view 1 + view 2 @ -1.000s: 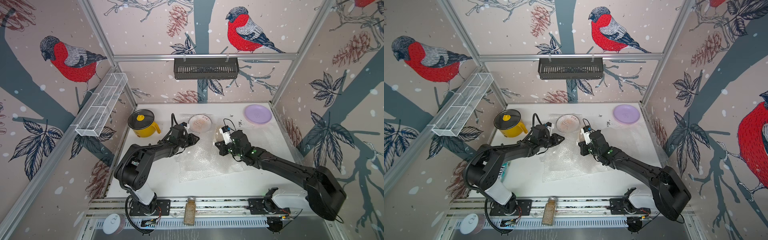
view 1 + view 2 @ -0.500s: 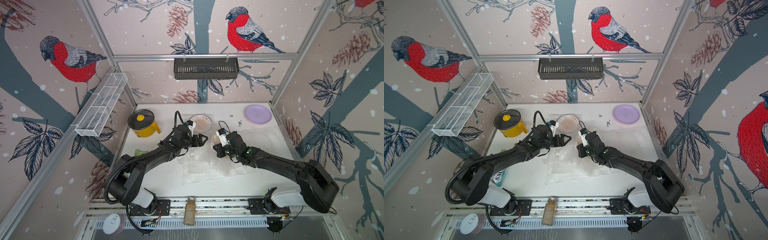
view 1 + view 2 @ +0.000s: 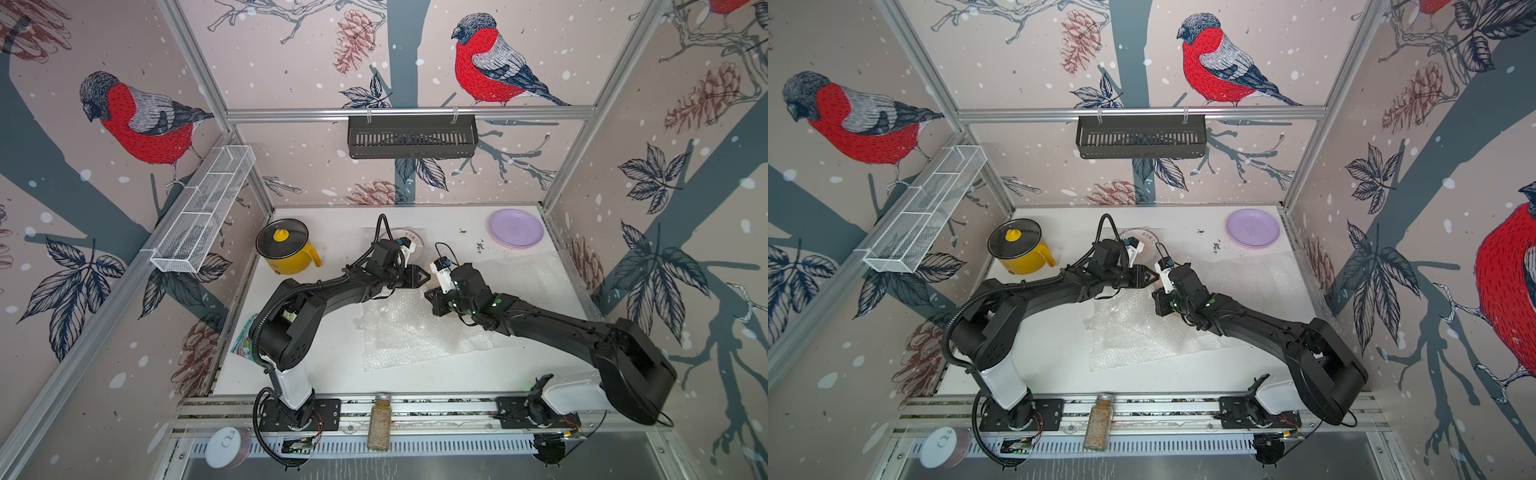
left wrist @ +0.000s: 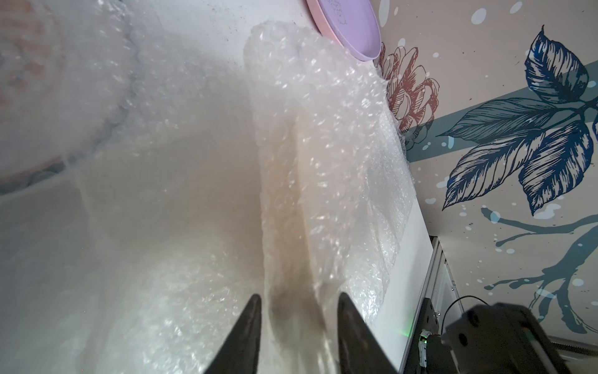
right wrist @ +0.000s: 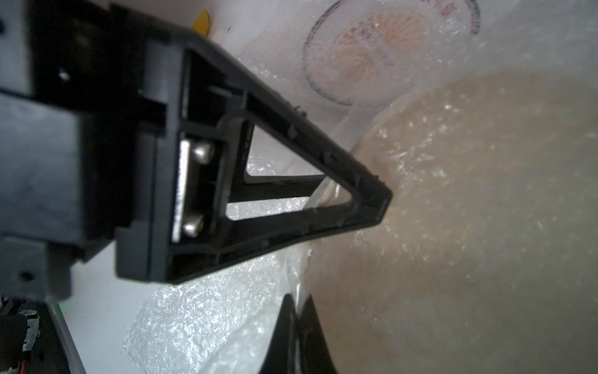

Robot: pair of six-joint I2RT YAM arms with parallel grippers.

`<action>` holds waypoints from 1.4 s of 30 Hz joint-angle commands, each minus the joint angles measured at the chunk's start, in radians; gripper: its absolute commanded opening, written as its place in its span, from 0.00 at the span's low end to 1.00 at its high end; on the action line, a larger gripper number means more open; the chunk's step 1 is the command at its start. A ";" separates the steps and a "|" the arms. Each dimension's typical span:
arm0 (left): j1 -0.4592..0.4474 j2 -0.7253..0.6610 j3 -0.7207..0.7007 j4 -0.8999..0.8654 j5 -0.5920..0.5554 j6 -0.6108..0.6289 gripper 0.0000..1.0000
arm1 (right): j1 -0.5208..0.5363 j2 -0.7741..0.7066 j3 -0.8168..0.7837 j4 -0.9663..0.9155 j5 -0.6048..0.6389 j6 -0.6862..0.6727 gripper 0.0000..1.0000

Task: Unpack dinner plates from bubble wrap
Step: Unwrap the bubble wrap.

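Note:
A cream plate (image 5: 485, 210), still in bubble wrap, is held up on edge between my two grippers. My left gripper (image 4: 297, 296) (image 3: 420, 276) is closing across its wrapped rim (image 4: 291, 210). My right gripper (image 5: 296, 298) (image 3: 432, 296) is shut on a thin edge of that bubble wrap. A lilac plate (image 3: 515, 228) (image 3: 1253, 227) lies on a pink plate at the back right. A sunburst plate (image 5: 382, 48) (image 3: 411, 237) lies wrapped at the back. A loose bubble wrap sheet (image 3: 415, 332) lies under the arms, another (image 3: 536, 274) to the right.
A yellow pot with a black lid (image 3: 284, 247) stands at the back left. A snack bag (image 3: 244, 340) lies by the left arm's base. On the front rail are a spice jar (image 3: 379, 422) and a white tin lid (image 3: 223, 446). A wire basket (image 3: 203, 208) hangs on the left wall.
My left gripper has moved right to the wrapped cream plate, opened and is closing on its rim. The right gripper has stayed shut on the wrap, nearly in place.

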 commanded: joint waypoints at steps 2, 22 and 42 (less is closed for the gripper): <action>-0.002 0.018 0.023 -0.026 -0.006 -0.006 0.25 | 0.011 0.001 0.010 0.003 0.002 -0.009 0.02; 0.015 -0.127 -0.002 -0.202 -0.169 -0.030 0.00 | 0.023 -0.284 0.093 -0.138 0.105 0.039 0.86; -0.215 -0.053 0.293 -0.076 -0.202 -0.346 0.00 | -0.636 -0.540 0.319 -0.489 0.167 0.195 0.99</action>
